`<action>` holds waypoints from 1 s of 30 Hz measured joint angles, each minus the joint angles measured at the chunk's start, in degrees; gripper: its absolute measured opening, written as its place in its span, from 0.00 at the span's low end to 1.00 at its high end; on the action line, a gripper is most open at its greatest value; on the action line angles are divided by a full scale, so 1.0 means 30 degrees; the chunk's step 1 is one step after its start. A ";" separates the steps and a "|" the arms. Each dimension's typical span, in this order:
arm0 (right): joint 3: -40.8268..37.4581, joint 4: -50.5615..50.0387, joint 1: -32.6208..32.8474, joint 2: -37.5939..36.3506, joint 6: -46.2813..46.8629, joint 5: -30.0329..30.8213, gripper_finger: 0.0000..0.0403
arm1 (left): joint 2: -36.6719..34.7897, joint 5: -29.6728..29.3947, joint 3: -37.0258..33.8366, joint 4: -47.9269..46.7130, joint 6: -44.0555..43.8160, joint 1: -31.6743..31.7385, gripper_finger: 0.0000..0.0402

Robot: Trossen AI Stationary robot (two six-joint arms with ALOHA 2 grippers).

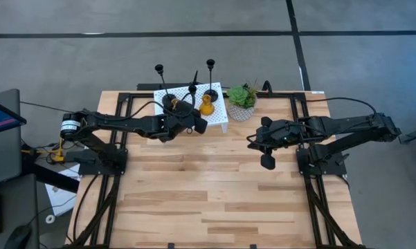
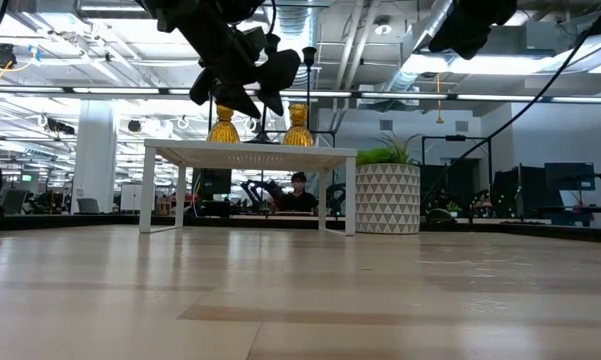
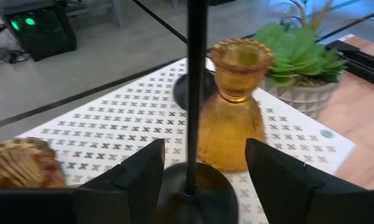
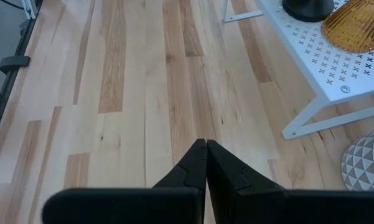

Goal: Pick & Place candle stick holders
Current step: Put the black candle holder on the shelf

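Note:
On the white perforated stand [image 1: 218, 114] are black candle stick holders with thin stems [image 1: 210, 66] and amber ones [image 1: 206, 105]. My left gripper [image 3: 202, 180] is open over the stand. Its fingers are on either side of one black holder [image 3: 195, 93], whose round base [image 3: 196, 190] rests on the stand; whether they touch the base does not show. An amber holder [image 3: 231, 112] stands just behind it, and a second amber one [image 3: 18, 165] is off to the side. My right gripper [image 4: 206, 147] hangs shut above the bare wood, right of the stand.
A small green potted plant [image 1: 241, 98] in a patterned white pot stands right of the stand [image 2: 250, 150]. Another black base [image 3: 182, 93] sits behind the stem. The near half of the wooden table [image 1: 214, 200] is bare.

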 joint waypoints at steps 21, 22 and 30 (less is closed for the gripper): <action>0.0000 0.0015 0.0000 0.0000 0.0006 0.0000 0.00 | 0.0007 0.0137 0.0000 0.0499 0.0000 0.0126 0.57; 0.0000 0.0022 0.0000 0.0000 0.0000 0.0000 0.00 | 0.0007 0.0131 0.0000 0.0499 0.0008 0.0126 0.57; 0.0000 0.0029 0.0000 0.0000 0.0000 0.0000 0.00 | 0.0007 -0.1302 0.0000 0.0499 0.0484 0.0141 0.56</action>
